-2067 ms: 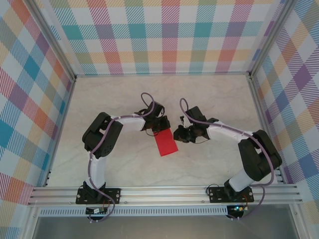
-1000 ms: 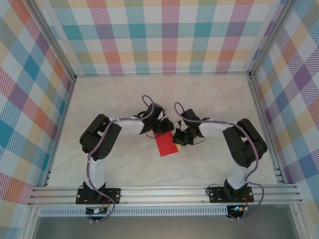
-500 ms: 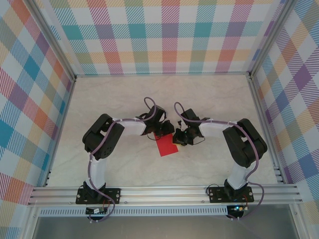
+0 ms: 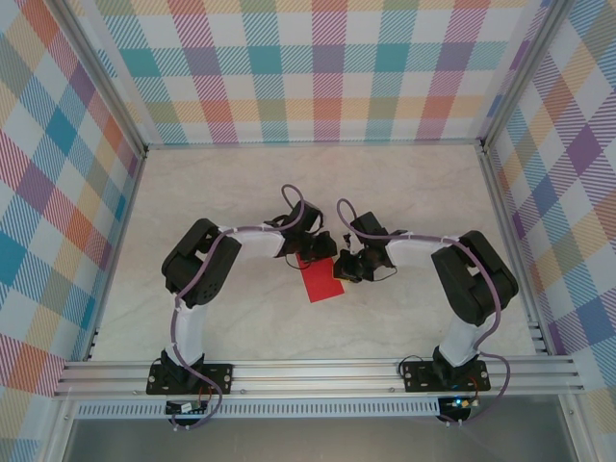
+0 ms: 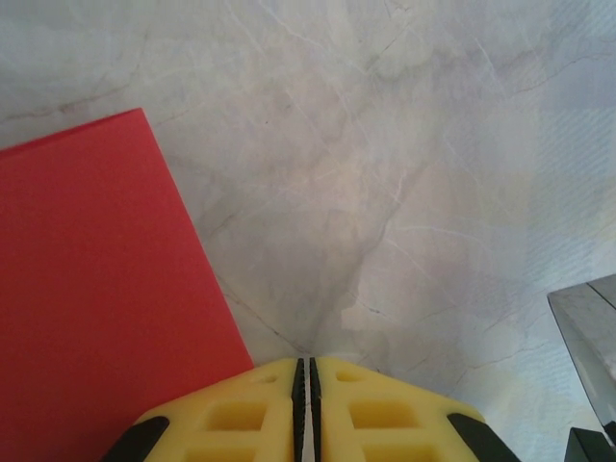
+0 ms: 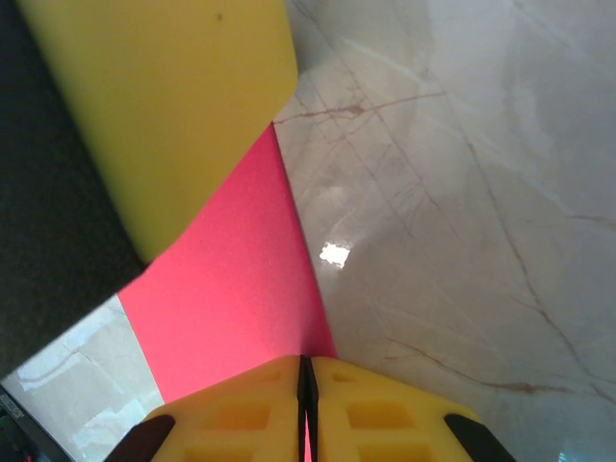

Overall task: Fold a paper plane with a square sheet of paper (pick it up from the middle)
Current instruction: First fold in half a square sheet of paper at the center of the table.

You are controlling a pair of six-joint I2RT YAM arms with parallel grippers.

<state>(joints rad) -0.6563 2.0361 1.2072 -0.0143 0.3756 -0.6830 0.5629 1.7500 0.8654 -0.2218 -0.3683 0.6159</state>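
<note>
Marbled tabletop [image 4: 404, 192], centre frame: the square sheet of paper [image 4: 321, 281] lies as a narrow rectangle, seemingly halved only. My right gripper [image 6: 306, 366] presses down near its edge; my left gripper [image 5: 306, 371] is closed empty beside it. Nose and wing folds remain.

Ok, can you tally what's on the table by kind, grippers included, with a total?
red sheet of paper: 1
grippers: 2 (left gripper, right gripper)
Total: 3
</note>
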